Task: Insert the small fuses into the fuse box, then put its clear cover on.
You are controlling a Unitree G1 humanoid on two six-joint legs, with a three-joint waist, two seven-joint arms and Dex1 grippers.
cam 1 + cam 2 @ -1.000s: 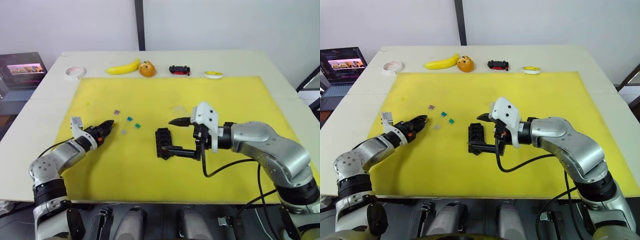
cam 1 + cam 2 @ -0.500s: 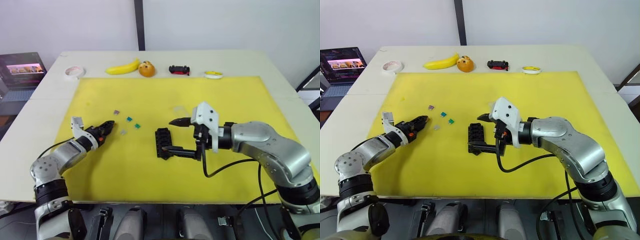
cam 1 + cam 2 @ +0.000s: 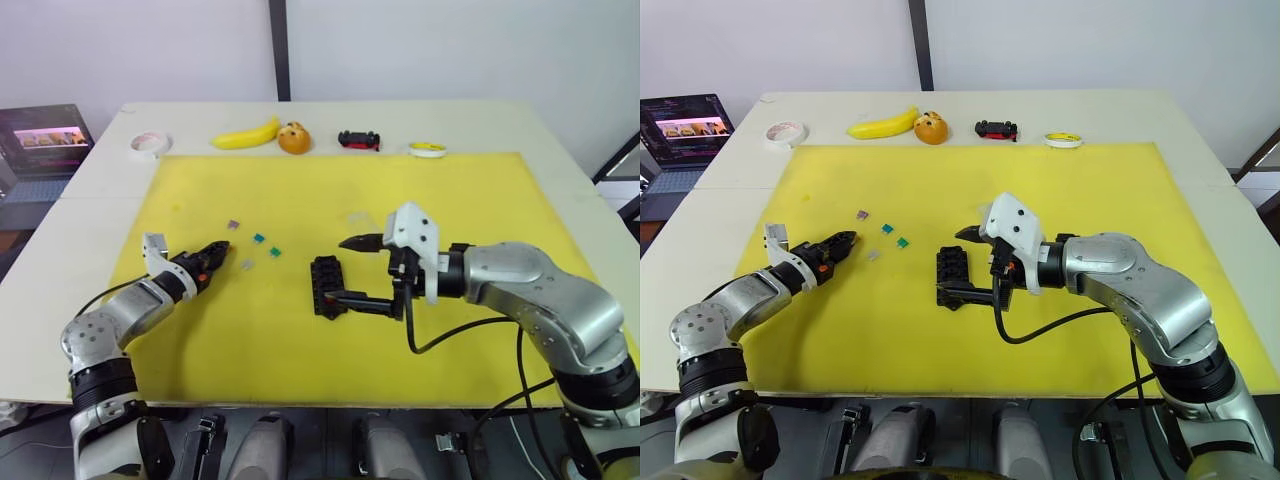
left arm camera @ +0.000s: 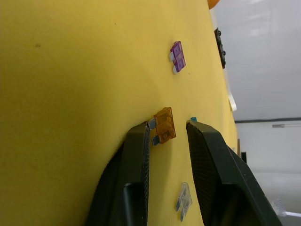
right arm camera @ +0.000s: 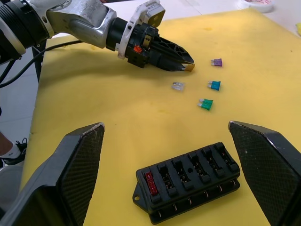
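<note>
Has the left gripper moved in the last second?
No. The left gripper sits in the same spot beside the clear fuse and below the purple fuse, with an orange fuse between its fingers.

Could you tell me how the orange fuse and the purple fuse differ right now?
The orange fuse sits between the left gripper's fingers, touching one finger, while the purple fuse lies loose on the yellow mat, clear of the gripper. The orange one is amber, the purple one violet. Both are small translucent blade fuses with pale metal prongs.
</note>
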